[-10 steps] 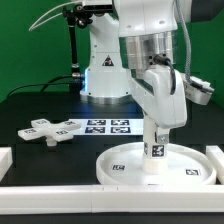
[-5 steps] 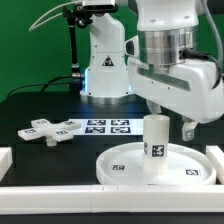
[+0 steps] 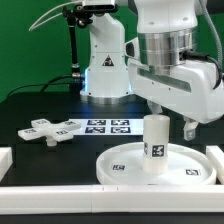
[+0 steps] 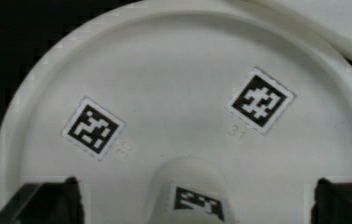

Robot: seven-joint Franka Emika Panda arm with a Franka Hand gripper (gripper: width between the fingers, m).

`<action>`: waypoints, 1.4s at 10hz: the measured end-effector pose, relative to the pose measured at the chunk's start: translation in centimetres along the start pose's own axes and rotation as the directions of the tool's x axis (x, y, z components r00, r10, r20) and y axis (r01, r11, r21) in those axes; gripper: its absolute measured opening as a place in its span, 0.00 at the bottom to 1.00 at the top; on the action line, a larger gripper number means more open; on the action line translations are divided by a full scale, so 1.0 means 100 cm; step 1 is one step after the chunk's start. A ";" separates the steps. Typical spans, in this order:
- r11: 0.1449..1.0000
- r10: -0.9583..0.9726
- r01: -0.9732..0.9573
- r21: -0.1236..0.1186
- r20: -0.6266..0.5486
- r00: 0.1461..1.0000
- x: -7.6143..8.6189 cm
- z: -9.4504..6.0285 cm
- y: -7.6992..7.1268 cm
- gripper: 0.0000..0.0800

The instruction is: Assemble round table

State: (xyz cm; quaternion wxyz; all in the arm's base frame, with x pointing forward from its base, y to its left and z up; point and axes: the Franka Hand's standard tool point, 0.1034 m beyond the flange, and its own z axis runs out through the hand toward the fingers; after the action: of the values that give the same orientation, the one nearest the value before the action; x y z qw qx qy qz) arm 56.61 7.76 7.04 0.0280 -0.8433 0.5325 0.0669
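Note:
The round disc point(image 3: 115, 166) lies flat at the front of the table, inside the rails. The thick tagged cylinder leg point(image 3: 155, 147) stands upright on the disc's middle. My gripper point(image 3: 178, 122) hangs above the leg and a little toward the exterior view's right, not touching it. In the wrist view the disc point(image 4: 155, 90) fills the picture with two tags showing. The leg's lower part shows between my dark fingertips point(image 4: 48, 202) with gaps on both sides. My gripper point(image 4: 198, 208) is open and empty. The cross-shaped foot point(image 3: 50, 130) lies flat at the exterior view's left.
The marker board point(image 3: 108, 126) lies behind the disc, in front of the robot base point(image 3: 105, 70). White border rails run along the front point(image 3: 100, 196) and both sides point(image 3: 214, 156) of the black table.
One second ago my gripper was low around the leg. It has let go, risen and shifted toward the exterior view's right. The leg stays upright. Only slight movement in the last half second.

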 end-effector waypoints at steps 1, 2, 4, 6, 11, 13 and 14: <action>0.991 -0.113 0.112 -0.069 -0.003 0.994 -0.007 -0.001 0.002 0.81; 0.987 -0.140 0.139 -0.080 -0.007 0.990 -0.016 -0.002 0.000 0.81; 0.940 -0.323 0.321 -0.115 0.006 0.946 -0.024 0.007 0.014 0.81; 0.933 -0.342 0.341 -0.117 0.010 0.940 -0.024 0.008 0.015 0.81; 0.556 -0.824 0.824 -0.107 0.061 0.564 -0.002 0.000 0.029 0.81; 0.420 -0.901 0.902 -0.098 0.078 0.427 0.002 0.000 0.035 0.81; 0.364 -0.925 0.927 -0.093 0.085 0.371 0.002 0.000 0.035 0.81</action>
State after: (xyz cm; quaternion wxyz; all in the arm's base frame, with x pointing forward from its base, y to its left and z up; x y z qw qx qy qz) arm 53.51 6.03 7.08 0.0128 -0.9960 -0.0375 0.0804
